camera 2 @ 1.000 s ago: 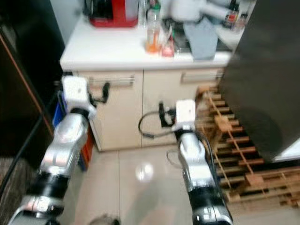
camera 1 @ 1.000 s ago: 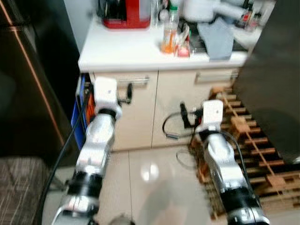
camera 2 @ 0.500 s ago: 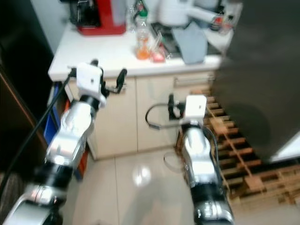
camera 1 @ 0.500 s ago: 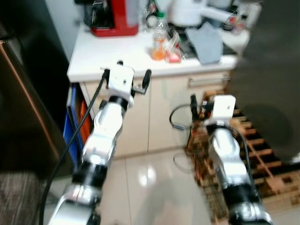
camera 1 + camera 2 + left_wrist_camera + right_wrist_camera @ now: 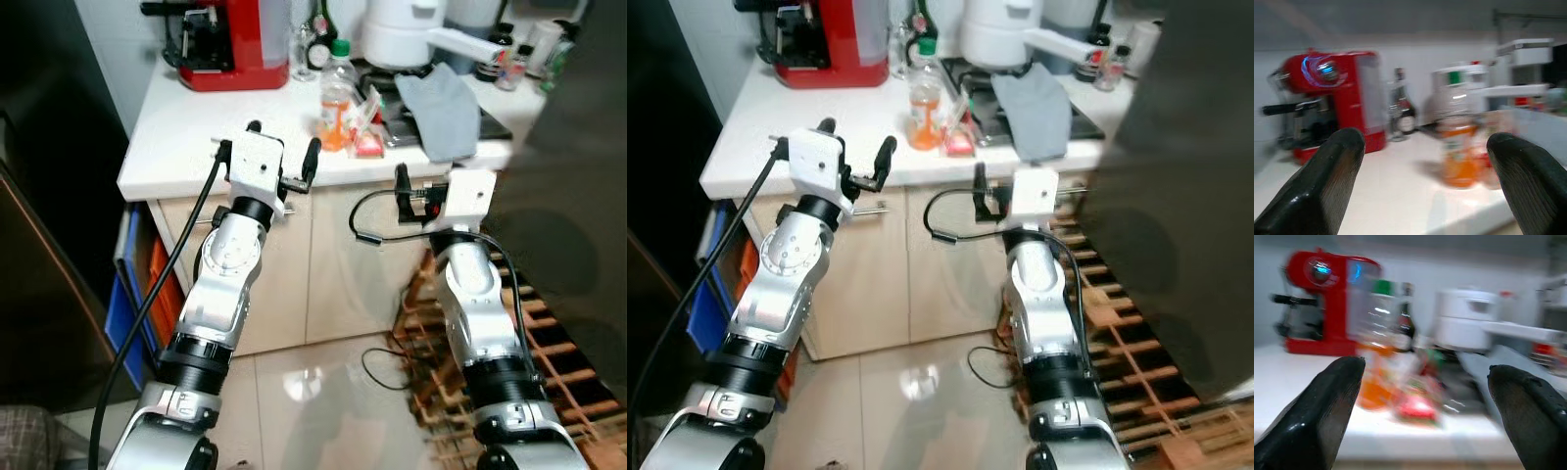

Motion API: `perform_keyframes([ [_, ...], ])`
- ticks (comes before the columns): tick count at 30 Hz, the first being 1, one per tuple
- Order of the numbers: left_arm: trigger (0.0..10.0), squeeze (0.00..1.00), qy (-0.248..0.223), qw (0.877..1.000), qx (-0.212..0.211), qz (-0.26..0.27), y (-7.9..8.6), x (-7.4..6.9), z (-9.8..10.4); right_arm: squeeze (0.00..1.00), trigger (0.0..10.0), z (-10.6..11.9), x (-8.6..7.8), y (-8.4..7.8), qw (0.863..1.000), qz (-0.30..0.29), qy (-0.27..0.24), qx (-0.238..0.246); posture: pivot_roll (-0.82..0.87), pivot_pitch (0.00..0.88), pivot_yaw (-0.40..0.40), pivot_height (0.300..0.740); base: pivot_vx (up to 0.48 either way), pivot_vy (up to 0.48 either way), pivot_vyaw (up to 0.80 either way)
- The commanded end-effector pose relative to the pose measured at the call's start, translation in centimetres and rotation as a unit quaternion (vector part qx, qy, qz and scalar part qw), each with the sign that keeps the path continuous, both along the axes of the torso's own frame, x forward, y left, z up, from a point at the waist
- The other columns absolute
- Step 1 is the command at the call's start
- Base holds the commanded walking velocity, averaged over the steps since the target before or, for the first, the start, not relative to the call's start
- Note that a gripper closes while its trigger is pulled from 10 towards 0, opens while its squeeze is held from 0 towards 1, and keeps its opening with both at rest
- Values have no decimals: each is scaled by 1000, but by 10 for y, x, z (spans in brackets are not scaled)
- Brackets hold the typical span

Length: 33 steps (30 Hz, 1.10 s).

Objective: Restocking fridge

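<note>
Both arms are raised in front of the white table, just short of its front edge. The left gripper has its jaws spread wide, holding nothing; the right gripper likewise stands wide apart. The orange-drink bottle stands upright near the table's front edge, just beside a red snack packet — open white surface lies to its left. Behind are a red coffee machine, a grey cloth and a white appliance. A wooden pallet lies on the tiled floor to the right.
</note>
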<state>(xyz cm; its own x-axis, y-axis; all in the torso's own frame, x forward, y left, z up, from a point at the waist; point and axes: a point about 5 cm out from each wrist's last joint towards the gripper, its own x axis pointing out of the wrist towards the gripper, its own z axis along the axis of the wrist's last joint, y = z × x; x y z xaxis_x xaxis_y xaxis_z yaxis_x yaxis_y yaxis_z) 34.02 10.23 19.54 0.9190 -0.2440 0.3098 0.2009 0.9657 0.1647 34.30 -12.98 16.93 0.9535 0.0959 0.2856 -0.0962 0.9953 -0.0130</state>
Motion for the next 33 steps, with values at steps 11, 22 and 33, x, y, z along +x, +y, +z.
perform_keyframes([
  [11,10000,0,-16,999,10,-30,-8,-2,7,35,10000,99,26,-4,991,8,-130,17,-6,0,-25,740,480,0,0],
  [22,10000,0,-54,998,-12,-39,-10,-7,21,27,10000,132,34,11,988,50,-137,53,8,0,-32,740,393,0,0],
  [33,10000,0,-67,996,-22,-60,-12,-9,27,24,10000,119,38,16,993,65,-81,62,1,0,-24,740,0,0,0],
])
